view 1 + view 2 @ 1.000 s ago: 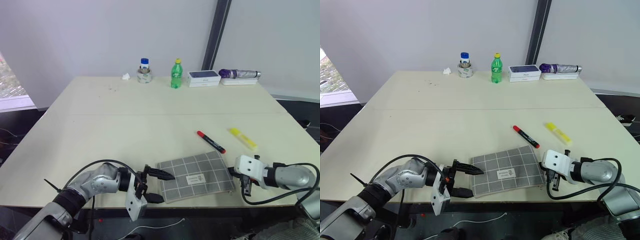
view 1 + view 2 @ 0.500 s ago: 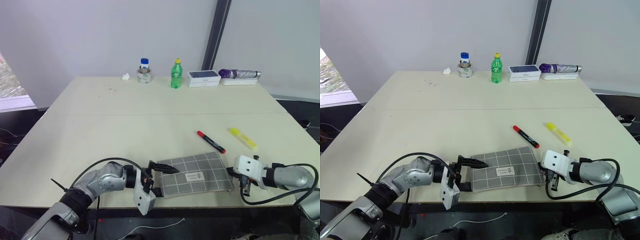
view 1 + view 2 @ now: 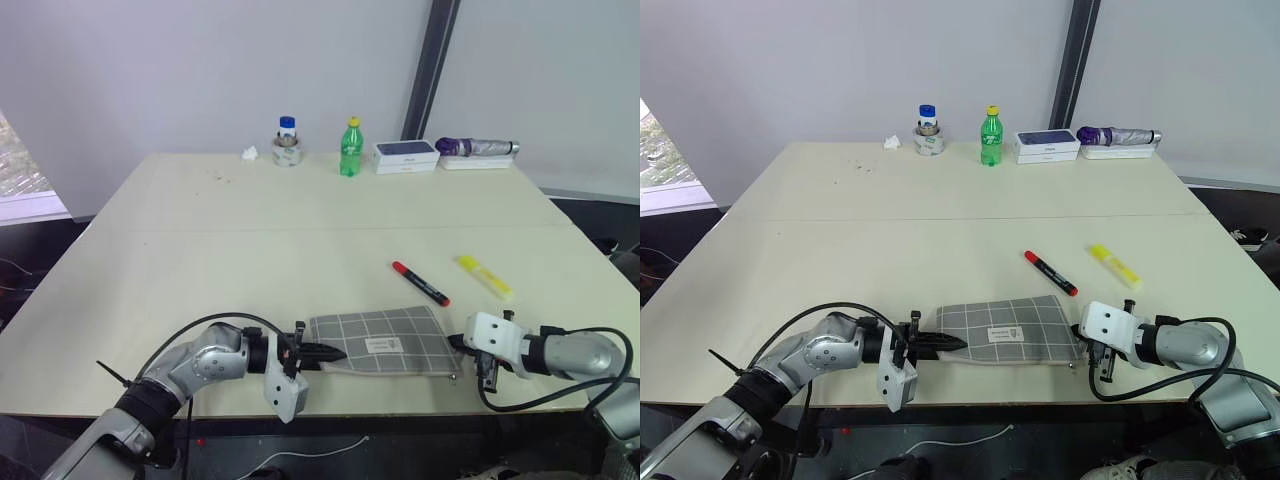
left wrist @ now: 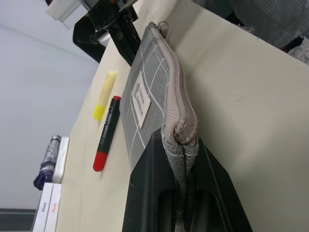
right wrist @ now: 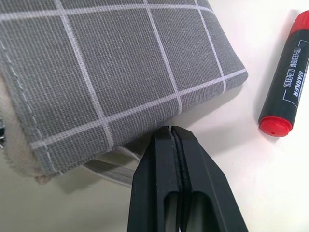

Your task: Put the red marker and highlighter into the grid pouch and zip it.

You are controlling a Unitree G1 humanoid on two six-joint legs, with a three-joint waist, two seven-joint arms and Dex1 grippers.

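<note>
Left gripper [image 3: 322, 352] clamping grid pouch [image 3: 385, 338] end along table [image 3: 200, 250] near edge, zipper running toward right gripper [image 3: 484, 372]. Right clenched empty, lying nearer red marker [image 3: 421, 283] and highlighter [image 3: 486, 277].

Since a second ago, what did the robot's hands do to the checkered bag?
The left gripper slid in over the near end of the grid pouch and shut on it, so that the pouch, flat before, now stands tilted up on its edge. The right gripper stayed shut by the pouch's other end. The red marker and highlighter did not move.
</note>
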